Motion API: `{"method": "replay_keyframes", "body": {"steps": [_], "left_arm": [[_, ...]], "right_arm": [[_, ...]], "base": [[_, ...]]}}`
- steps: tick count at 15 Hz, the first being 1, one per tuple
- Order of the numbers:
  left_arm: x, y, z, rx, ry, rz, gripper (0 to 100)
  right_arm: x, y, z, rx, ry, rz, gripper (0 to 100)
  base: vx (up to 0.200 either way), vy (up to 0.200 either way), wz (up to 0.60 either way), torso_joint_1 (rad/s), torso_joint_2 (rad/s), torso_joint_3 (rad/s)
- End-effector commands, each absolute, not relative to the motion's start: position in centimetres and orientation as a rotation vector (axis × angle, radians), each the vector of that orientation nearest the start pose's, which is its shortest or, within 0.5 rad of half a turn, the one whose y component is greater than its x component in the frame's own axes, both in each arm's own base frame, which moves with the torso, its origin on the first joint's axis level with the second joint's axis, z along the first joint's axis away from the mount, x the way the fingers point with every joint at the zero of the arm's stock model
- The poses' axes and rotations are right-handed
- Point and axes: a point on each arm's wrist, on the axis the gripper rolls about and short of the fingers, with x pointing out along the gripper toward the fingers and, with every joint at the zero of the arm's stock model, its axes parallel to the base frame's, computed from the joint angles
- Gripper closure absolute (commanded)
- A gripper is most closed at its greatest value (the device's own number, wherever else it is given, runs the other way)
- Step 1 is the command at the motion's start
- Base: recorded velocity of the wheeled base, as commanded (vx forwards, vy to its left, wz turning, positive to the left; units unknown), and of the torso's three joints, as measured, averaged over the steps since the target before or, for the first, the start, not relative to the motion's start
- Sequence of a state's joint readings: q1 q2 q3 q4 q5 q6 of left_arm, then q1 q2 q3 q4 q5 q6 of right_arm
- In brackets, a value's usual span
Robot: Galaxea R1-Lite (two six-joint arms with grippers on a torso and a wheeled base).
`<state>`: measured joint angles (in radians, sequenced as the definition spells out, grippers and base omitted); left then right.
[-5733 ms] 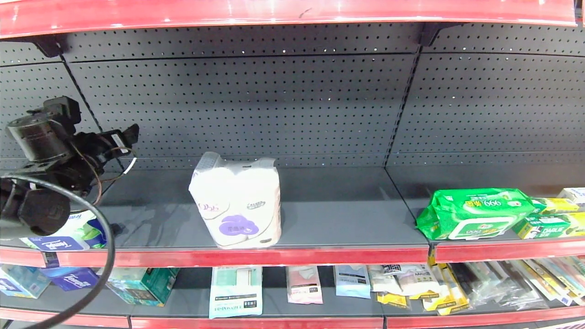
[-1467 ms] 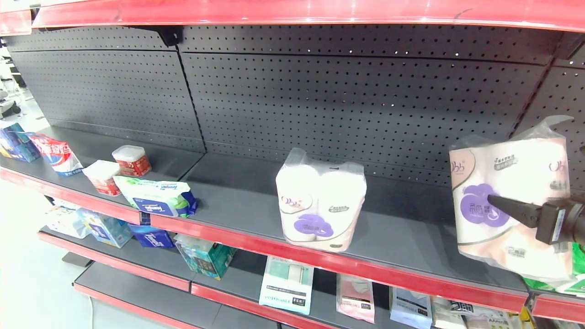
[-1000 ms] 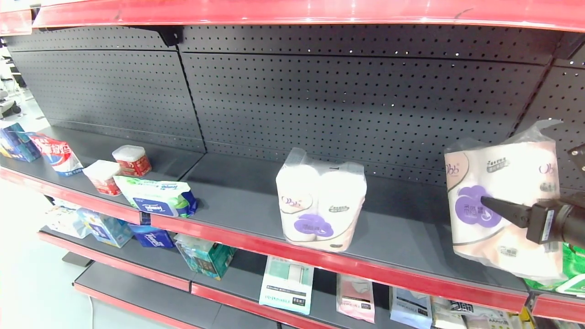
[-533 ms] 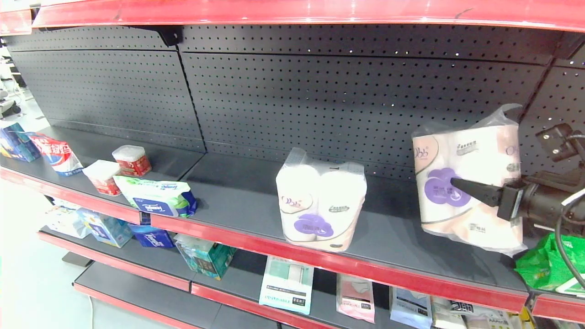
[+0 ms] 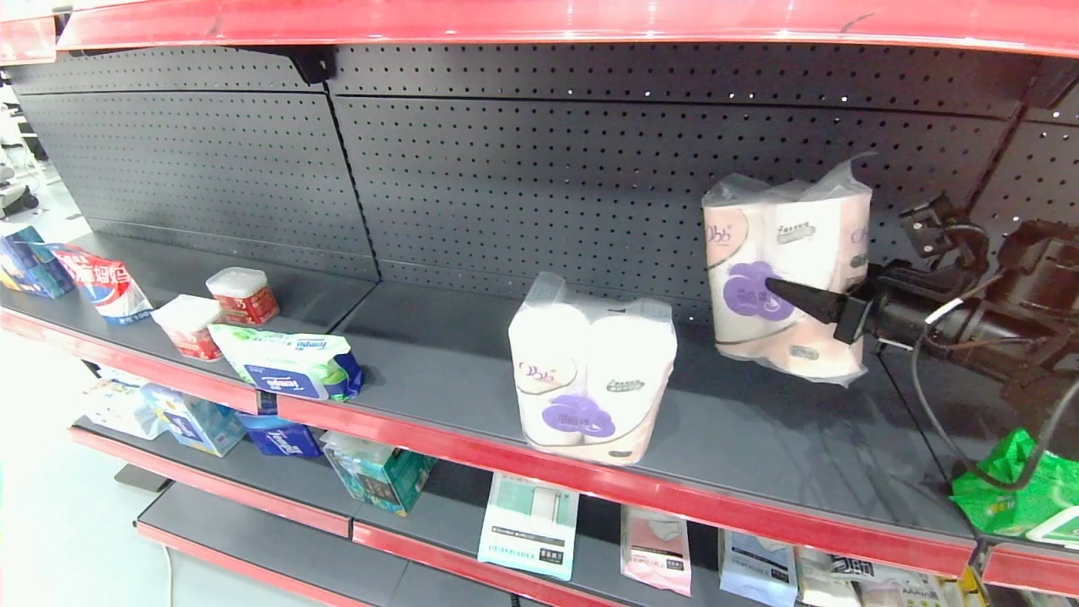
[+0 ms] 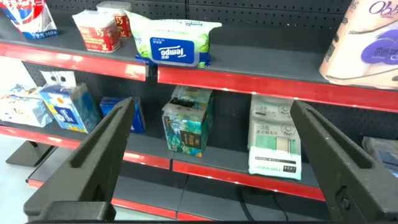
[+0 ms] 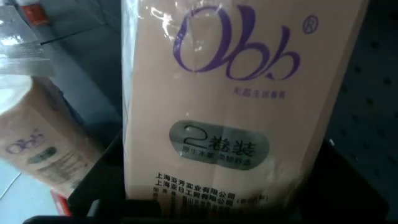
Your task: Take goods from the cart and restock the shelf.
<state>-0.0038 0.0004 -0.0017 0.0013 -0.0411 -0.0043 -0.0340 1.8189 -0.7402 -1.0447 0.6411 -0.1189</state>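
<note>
My right gripper is shut on a pack of toilet paper rolls, held just above the grey shelf near the pegboard back. Up close the held pack sits between the dark fingers. A second, matching pack stands upright on the shelf near its red front edge, to the left of the held one; it also appears as a pack beside the held one and at a corner of the left wrist view. My left gripper is open, low in front of the lower shelves, holding nothing.
On the shelf's left stand a blue-and-green tissue pack, two small red-and-white tubs and a red pouch. A green wipes pack lies at the right. Lower shelves hold tissue boxes and flat packets. Bare shelf lies between the two packs.
The camera swung left after the oldest frame. Over the last second and a half my right gripper carried the pack left and deeper toward the pegboard. The standing pack stayed put.
</note>
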Motion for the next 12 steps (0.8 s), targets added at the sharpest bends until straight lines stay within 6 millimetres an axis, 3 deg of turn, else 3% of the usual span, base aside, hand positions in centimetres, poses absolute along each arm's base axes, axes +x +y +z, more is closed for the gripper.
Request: {"method": "replay_keyframes", "body": {"steps": [1, 3, 9, 12], "left_arm": [[-2.3, -0.1, 7.6, -0.005, 0.0, -0.046, 0], [-2.3, -0.1, 7.6, -0.005, 0.0, -0.046, 0], [-2.3, -0.1, 7.6, -0.005, 0.0, -0.044, 0], [-2.3, -0.1, 7.6, -0.005, 0.0, -0.044, 0]], "right_arm": [[34.9, 1.6, 14.4, -0.075, 0.046, 0.664, 100], [37.0, 4.0, 14.4, -0.087, 0.01, 0.76, 100], [38.8, 9.5, 12.4, -0.107, -0.006, 0.975, 100], [39.8, 9.4, 10.7, -0.186, -0.021, 0.971, 100]], "base": [[0.0, 0.0, 0.0, 0.0, 0.0, 0.0], [0.0, 0.0, 0.0, 0.0, 0.0, 0.0], [0.0, 0.0, 0.0, 0.0, 0.0, 0.0], [0.0, 0.0, 0.0, 0.0, 0.0, 0.0]]}}
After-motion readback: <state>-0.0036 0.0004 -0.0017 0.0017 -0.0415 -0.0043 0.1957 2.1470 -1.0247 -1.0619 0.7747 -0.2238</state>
